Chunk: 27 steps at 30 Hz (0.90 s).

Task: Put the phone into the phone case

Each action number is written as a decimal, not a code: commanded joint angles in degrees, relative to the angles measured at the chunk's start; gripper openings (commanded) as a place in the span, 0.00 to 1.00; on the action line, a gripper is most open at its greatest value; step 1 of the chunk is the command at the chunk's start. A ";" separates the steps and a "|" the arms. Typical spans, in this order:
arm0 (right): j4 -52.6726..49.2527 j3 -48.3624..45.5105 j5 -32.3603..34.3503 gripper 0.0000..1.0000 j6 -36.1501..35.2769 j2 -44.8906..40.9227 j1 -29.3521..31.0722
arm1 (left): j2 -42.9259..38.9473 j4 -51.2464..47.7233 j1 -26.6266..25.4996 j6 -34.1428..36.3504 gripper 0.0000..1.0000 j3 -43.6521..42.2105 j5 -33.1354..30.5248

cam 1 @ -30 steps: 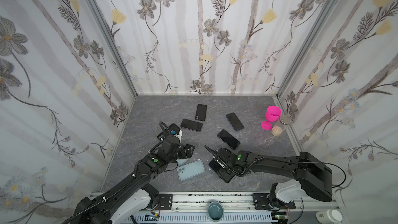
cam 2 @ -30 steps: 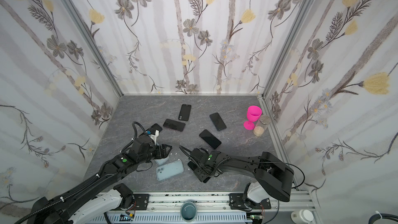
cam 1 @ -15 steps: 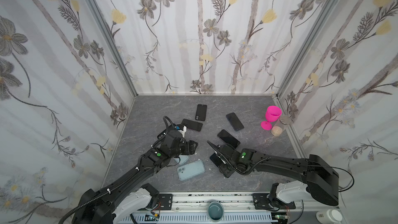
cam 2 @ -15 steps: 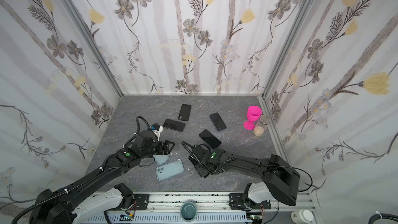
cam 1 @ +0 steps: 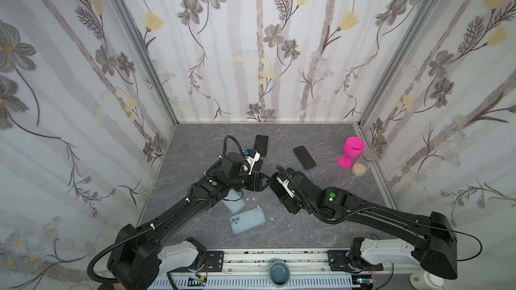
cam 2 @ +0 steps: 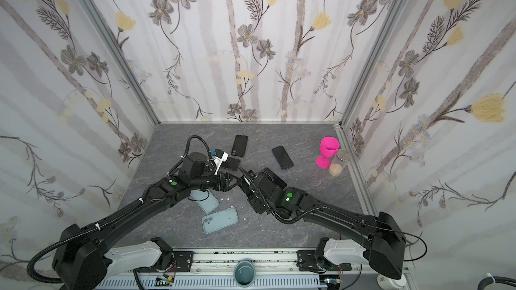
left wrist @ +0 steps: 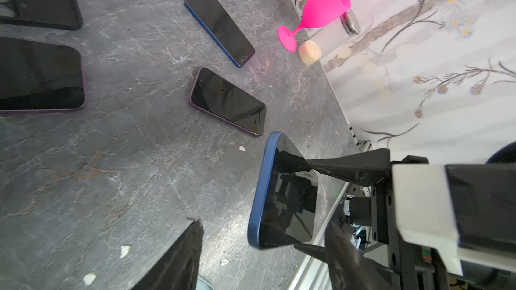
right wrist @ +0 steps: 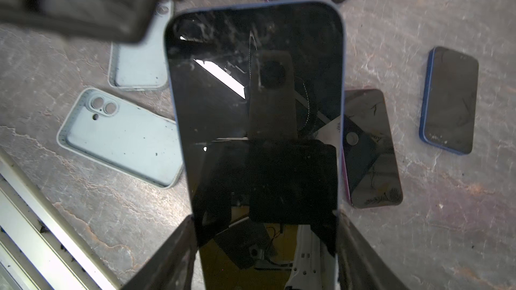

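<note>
Nearest me, the grey marbled table (cam 1: 279,235) carries a pale blue case (cam 1: 247,220), hollow side up, with a second case (cam 1: 236,205) just behind it, partly under my left arm. Farther back lie loose phones (cam 1: 304,157), then a pink goblet (cam 1: 352,153) by the flowered walls (cam 1: 265,37). My right gripper (right wrist: 265,218) is clamped on the long edges of the blue phone (right wrist: 254,93), off the table. My left gripper (left wrist: 264,223) stands apart around its free end; whether it touches, I cannot tell.

Lab booth: wallpapered panels (cam 1: 251,51), mounting rail (cam 1: 279,258)
</note>
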 commanded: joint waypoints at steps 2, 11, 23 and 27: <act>6.16 0.59 -1.11 0.54 -4.09 -1.51 -0.11 | -0.22 3.25 0.17 -2.15 0.63 -0.19 4.47; 7.58 0.42 -4.23 0.53 -6.04 -2.35 -0.11 | -2.28 7.96 1.08 -7.46 0.41 -2.55 8.75; 7.98 -0.11 -5.63 0.54 -7.61 -3.35 -0.12 | -3.30 9.71 1.61 -10.37 0.05 -4.23 9.34; 8.10 0.15 -5.38 0.54 -7.86 -3.17 -0.09 | -3.32 10.96 1.66 -11.73 0.00 -4.66 9.53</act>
